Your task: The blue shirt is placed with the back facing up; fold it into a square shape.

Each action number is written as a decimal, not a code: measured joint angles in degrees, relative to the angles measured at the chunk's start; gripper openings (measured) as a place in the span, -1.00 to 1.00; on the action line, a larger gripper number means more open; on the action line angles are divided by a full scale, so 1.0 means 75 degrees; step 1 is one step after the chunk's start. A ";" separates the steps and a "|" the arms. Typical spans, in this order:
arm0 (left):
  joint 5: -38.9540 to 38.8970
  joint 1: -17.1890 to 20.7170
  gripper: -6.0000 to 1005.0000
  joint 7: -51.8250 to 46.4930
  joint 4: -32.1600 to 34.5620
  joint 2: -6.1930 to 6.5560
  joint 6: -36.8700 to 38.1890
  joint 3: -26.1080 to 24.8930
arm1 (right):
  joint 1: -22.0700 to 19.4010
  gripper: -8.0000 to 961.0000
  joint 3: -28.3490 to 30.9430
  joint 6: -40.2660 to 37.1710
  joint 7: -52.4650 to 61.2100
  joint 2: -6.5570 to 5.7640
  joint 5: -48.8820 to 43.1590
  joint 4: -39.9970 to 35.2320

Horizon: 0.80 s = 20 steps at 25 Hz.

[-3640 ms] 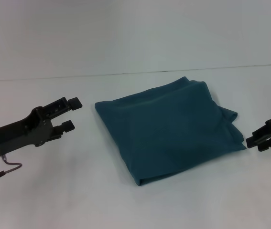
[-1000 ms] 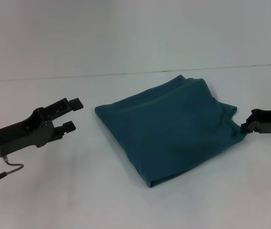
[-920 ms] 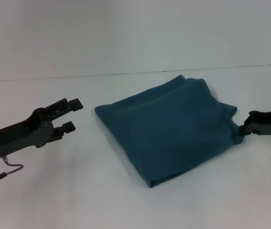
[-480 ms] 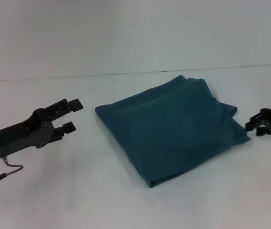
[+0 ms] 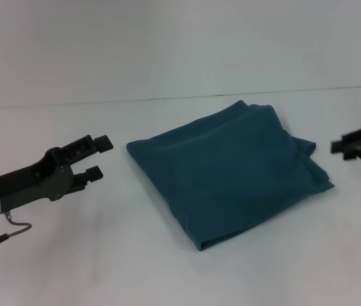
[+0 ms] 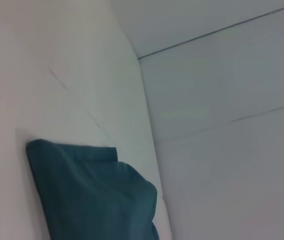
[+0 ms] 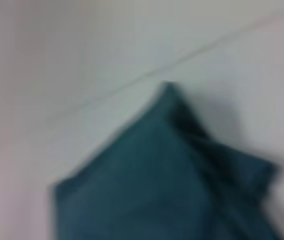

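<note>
The blue shirt [image 5: 228, 178] lies folded into a rough, slightly skewed square mid-worktop [image 5: 167, 274], one layer's corner poking out on its right side. The folding looks essentially done; only tidying that corner seems left. The left pincer [image 5: 97, 158] hovers well apart, parted and empty. The right pincer [image 5: 347, 148] sits near the shirt's right corner; I cannot tell its spread.

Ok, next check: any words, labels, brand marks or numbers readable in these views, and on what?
None can be read.
The blue shirt: plain fabric, no print or tag showing in any view.
The left gripper and right gripper: plain black, no marking visible.
The white table: bare surface, only a thin seam line, no writing.
</note>
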 joint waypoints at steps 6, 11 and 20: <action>0.0037 -0.0185 0.83 -0.0039 0.0016 0.0020 -0.0028 0.0567 | -0.0161 -0.11 0.0496 -0.0907 -0.0727 -0.0313 0.1443 0.0025; 0.0069 -0.0362 0.83 -0.0384 -0.0001 0.0024 -0.0391 0.0957 | -0.0049 0.37 0.0449 -0.0834 0.0119 -0.0936 0.1399 0.0256; 0.0598 -0.0885 0.83 -0.0778 -0.0133 -0.0047 -0.1300 0.1543 | -0.0200 0.92 0.0497 -0.0001 0.1103 -0.1662 0.0905 0.0341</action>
